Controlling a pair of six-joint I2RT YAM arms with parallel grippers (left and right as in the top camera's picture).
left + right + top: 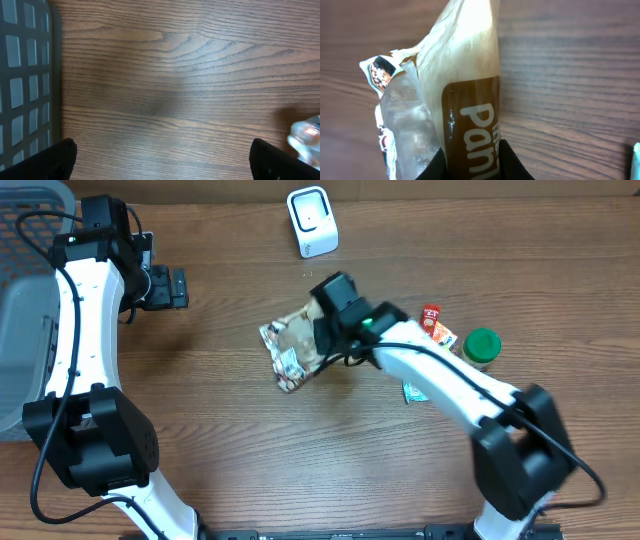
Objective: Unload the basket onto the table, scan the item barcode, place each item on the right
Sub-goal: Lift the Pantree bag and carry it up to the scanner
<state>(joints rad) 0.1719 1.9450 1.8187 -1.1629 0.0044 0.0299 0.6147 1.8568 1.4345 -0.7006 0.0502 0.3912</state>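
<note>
The item is a crinkled plastic snack bag, cream and brown with white lettering. It is held up above the table's middle. My right gripper is shut on its right end, and the black fingertips pinch the brown band in the right wrist view, around. No barcode shows on the sides I can see. A white scanner stands at the back of the table. My left gripper hangs open over bare wood at the far left, its fingers wide apart with nothing between them.
A grey mesh basket fills the left edge, close beside the left gripper. To the right of the bag lie a red packet, a green-lidded jar and a teal packet.
</note>
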